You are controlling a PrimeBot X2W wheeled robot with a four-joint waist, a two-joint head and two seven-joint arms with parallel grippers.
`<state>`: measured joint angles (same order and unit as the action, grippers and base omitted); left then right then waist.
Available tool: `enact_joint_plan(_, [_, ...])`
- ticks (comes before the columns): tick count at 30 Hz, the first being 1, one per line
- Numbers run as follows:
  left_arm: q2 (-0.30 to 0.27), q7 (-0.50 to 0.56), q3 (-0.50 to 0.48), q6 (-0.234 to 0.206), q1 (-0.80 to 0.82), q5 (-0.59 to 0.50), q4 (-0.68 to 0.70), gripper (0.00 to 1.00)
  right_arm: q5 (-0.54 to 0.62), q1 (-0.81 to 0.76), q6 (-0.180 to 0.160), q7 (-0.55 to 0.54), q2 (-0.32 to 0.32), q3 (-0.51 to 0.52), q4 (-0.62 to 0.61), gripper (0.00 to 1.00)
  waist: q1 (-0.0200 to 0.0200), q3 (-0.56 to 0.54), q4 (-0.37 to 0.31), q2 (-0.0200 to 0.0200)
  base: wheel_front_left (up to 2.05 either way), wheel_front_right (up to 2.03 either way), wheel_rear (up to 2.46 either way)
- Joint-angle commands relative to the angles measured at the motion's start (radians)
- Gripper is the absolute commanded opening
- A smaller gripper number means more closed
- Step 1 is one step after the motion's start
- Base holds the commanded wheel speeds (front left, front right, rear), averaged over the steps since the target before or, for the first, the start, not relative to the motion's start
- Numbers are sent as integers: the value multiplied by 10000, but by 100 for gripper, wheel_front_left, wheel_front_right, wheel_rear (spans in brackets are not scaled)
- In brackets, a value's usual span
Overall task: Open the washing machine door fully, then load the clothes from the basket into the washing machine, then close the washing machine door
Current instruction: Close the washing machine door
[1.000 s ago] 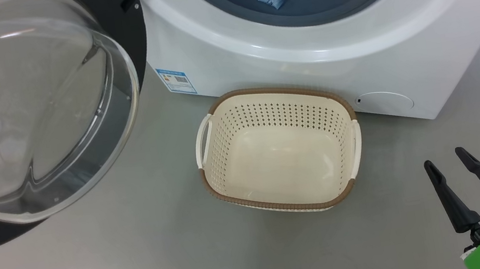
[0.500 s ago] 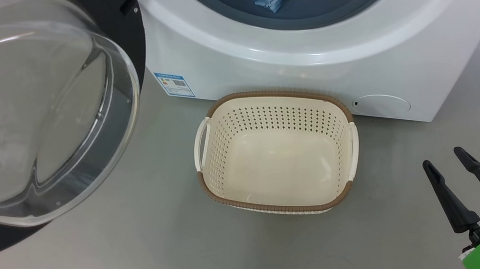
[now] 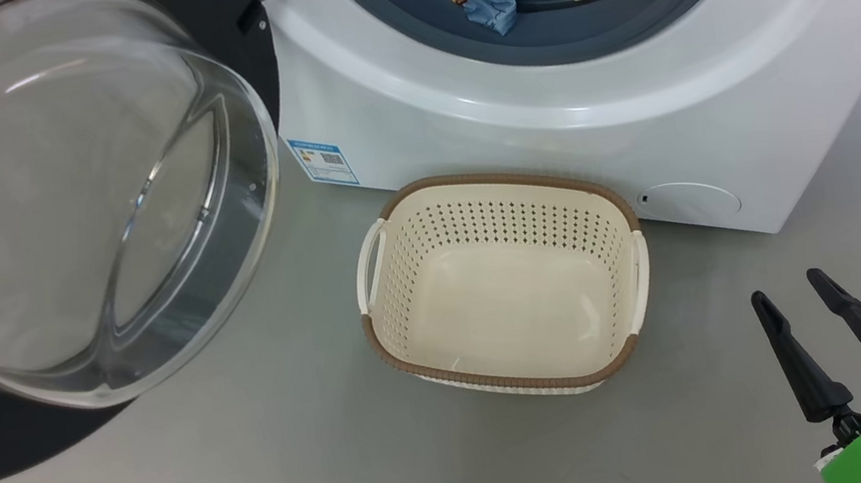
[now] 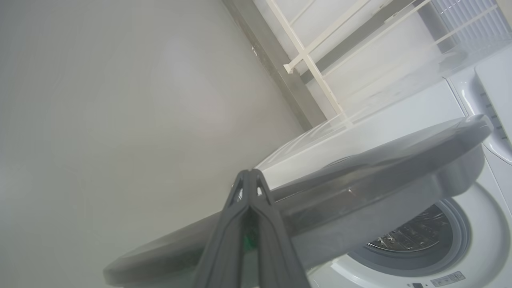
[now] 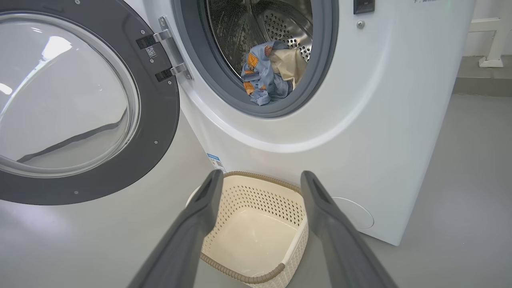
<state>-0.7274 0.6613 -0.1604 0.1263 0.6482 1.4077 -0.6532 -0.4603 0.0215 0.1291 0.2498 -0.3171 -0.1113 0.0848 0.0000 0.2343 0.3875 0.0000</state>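
Left pincer (image 4: pixel 249 176) has its fingers pressed together; right pincer (image 3: pixel 786 287) hangs with fingers spread wide.

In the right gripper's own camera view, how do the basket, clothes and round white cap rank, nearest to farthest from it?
1. basket, on the floor just ahead of the right gripper.
2. round white cap, low on the machine, right.
3. clothes, up inside the drum.
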Motion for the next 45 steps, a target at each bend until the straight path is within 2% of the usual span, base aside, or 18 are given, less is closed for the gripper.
enact_joint_plan(1, [-245, 475, 72, 44, -186, 233, 564, 0, 137, -12, 16, 120, -75, -190, -179, 100, 0, -65, 24, 0, 0, 0, 0])
enact_joint_plan(25, [-658, 2711, 553, 44, -1614, 1537, 4086, 0, 84, -167, 16, 120, 226, -74, -135, 100, 0, -571, -33, 0, 0, 0, 0])
enact_joint_plan(31, [-632, 3241, 782, 44, -1836, 1762, 5487, 0, 98, -240, 16, 120, 298, 16, -165, 100, 0, -600, -181, 0, 0, 0, 0])
enact_joint_plan(38, [-314, 3971, 1642, 44, -1986, 1798, 7200, 0, 108, -236, 16, 120, 408, 45, -158, 100, 0, -801, -721, 0, 0, 0, 0])
enact_joint_plan(45, [33, 4332, 2164, 44, -2072, 1978, 8124, 0, 124, -282, 16, 120, 571, 63, -181, 100, 0, -870, -1435, 0, 0, 0, 0])
